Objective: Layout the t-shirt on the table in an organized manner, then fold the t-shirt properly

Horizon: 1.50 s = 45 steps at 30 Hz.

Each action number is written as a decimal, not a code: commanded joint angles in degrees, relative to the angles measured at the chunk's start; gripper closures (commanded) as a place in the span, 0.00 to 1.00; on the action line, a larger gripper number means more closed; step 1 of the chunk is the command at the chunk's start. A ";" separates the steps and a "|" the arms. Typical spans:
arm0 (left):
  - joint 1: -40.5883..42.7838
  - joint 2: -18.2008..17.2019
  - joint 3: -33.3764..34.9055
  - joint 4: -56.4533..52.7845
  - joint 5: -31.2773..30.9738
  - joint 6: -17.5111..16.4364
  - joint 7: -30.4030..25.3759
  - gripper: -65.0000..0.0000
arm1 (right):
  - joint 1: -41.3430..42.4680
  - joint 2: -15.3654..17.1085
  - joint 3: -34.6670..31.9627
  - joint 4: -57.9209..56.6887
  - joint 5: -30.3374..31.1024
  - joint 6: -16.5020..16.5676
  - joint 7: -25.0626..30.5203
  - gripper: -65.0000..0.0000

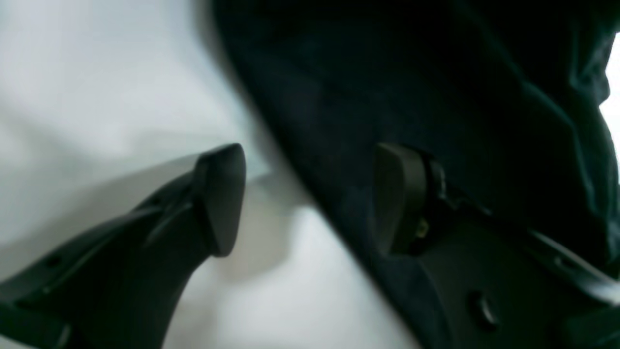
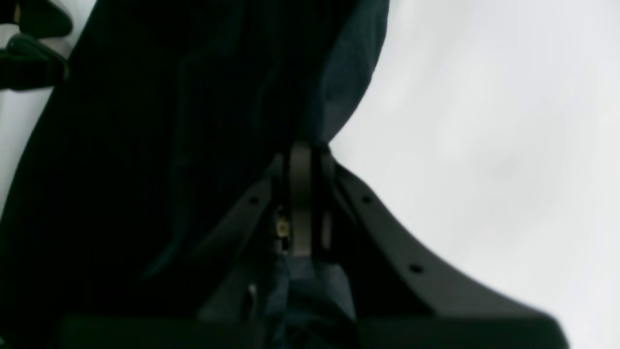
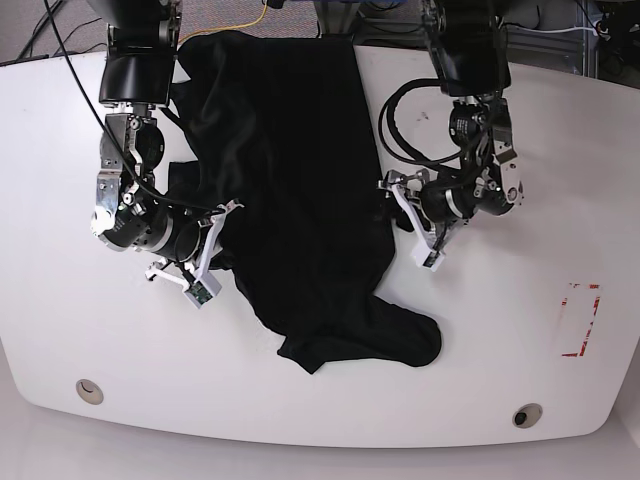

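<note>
t-shirt (image 3: 300, 190) lies crumpled down the middle of the table (image 3: 60, 340), top hem at the far edge, bottom bunched toward the near side. Right gripper (image 2: 302, 160) is clamped tight on a fold at the shirt's edge, cloth pinched between its fingers (image 2: 300, 203). Left gripper (image 1: 310, 198) has jaws spread wide, straddling the shirt's other edge: one finger over cloth, one over bare table, nothing held. Bare white surface on both outer sides; red tape outline (image 3: 580, 320) well clear of the fabric

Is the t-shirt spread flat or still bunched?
Bunched: the t-shirt lies rumpled and twisted lengthwise on the table, not flat.
</note>
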 commanded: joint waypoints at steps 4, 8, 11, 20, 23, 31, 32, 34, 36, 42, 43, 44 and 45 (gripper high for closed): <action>-1.55 1.54 0.07 -1.49 -0.84 -0.26 -0.78 0.40 | 1.37 0.46 0.33 1.04 1.00 -0.05 1.30 0.99; -2.52 2.25 0.07 -3.95 -0.84 -0.26 -0.78 0.41 | 1.37 0.46 0.41 1.04 1.00 -0.05 1.30 0.99; -2.96 2.25 0.07 -5.97 -0.84 -0.26 -0.95 0.54 | 1.37 0.46 0.41 1.04 1.09 -0.05 1.30 0.99; -5.25 1.81 3.93 -14.77 -0.66 0.26 -5.70 1.00 | 1.37 0.81 0.50 1.04 1.09 -0.05 1.30 0.99; -5.42 1.81 3.93 -14.68 -0.57 0.26 -5.79 1.00 | 1.37 0.81 0.50 1.04 1.09 -0.05 1.30 0.99; -5.51 -0.13 3.85 -5.54 -0.57 0.26 -5.52 1.00 | 1.90 0.90 1.82 1.04 1.09 -0.05 1.30 1.00; -5.86 -0.66 3.85 -4.30 -0.57 0.26 -5.44 1.00 | 2.34 0.90 2.88 1.12 1.09 -0.05 1.30 1.00; -7.00 -1.97 3.85 -1.76 -0.57 0.26 -5.26 1.00 | 3.48 0.90 4.37 1.12 1.09 -0.05 1.30 1.00; -8.06 -3.56 3.76 -0.08 -0.57 0.26 -4.64 1.00 | 4.36 0.99 5.78 1.12 1.00 -0.05 1.30 1.00; -11.66 -8.30 2.35 3.87 -0.75 0.26 -3.85 1.00 | 8.85 4.94 6.48 0.77 1.09 -0.05 1.30 1.00; -12.02 -8.74 1.91 4.75 -0.75 0.26 -3.33 1.00 | 9.37 5.38 6.48 0.77 1.09 -0.05 1.30 0.99; -12.72 -9.36 1.30 5.89 -0.75 0.18 -2.45 1.00 | 10.08 5.82 6.48 0.77 1.09 -0.05 1.30 0.99; -13.25 -9.71 0.86 6.60 -0.75 0.18 -1.74 1.00 | 10.43 6.17 6.48 0.68 1.09 -0.05 1.30 0.99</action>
